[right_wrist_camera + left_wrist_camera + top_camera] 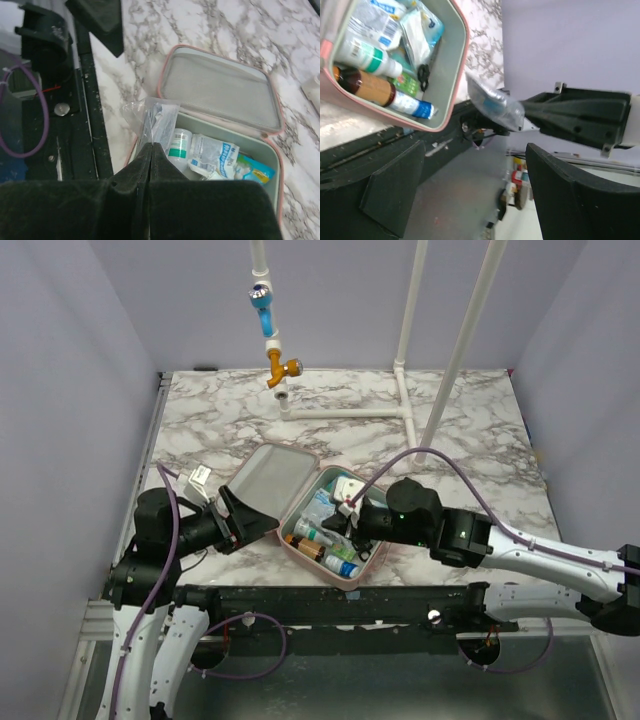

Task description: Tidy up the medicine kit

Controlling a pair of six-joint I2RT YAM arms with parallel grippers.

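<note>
The medicine kit lies open on the marble table, between the two arms, its near corner reaching the table's front edge. The pink lid is swung back on the far-left side with its grey lining showing. The base tray beside it is crowded with small things: a white bottle with a green band, blue-and-white packets, an amber bottle and black scissors against the tray's wall. The right gripper hangs over the near side of the tray with its fingers pressed together on a clear plastic packet, which sticks out beyond the fingertips above the tray's edge (what is inside it is too blurred to make out). The left gripper is held high at the left of the kit, just beside the raised lid, with its two black fingers spread wide and nothing between them. It points across toward the tray and the right gripper's packet.
</note>
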